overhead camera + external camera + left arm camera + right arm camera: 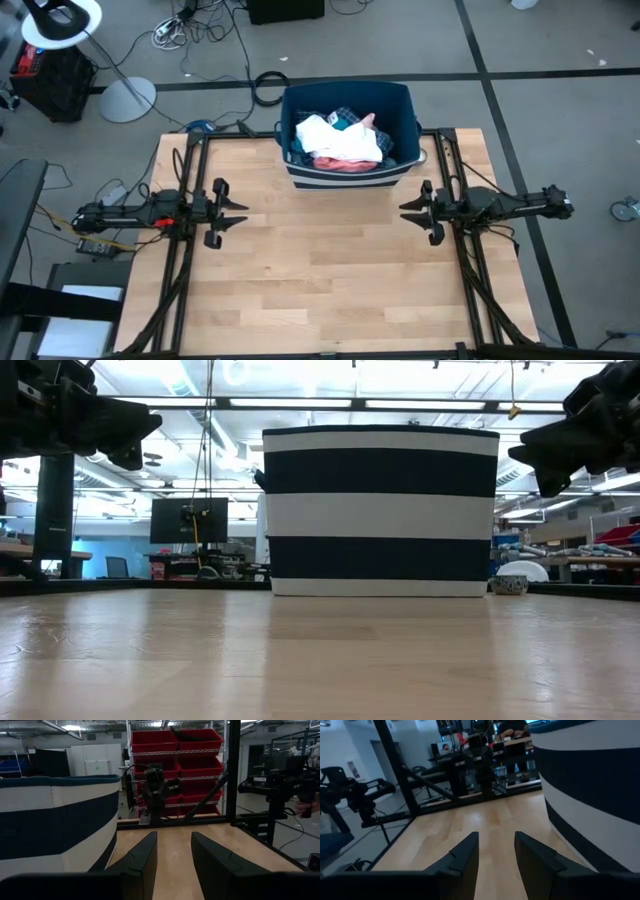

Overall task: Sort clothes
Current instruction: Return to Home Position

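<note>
Striped bin holds piled clothes; left gripper, right gripper both fingers apart.

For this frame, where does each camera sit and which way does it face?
High: above the table, straight down; left hand, right hand, bin holding clothes.
Low: table height, level at the bin; both hands at the upper corners.
Left wrist: behind left hand, facing across the table; own open fingers.
Right wrist: behind right hand, mirrored; own open fingers.
Shared: all four show the bin.
</note>
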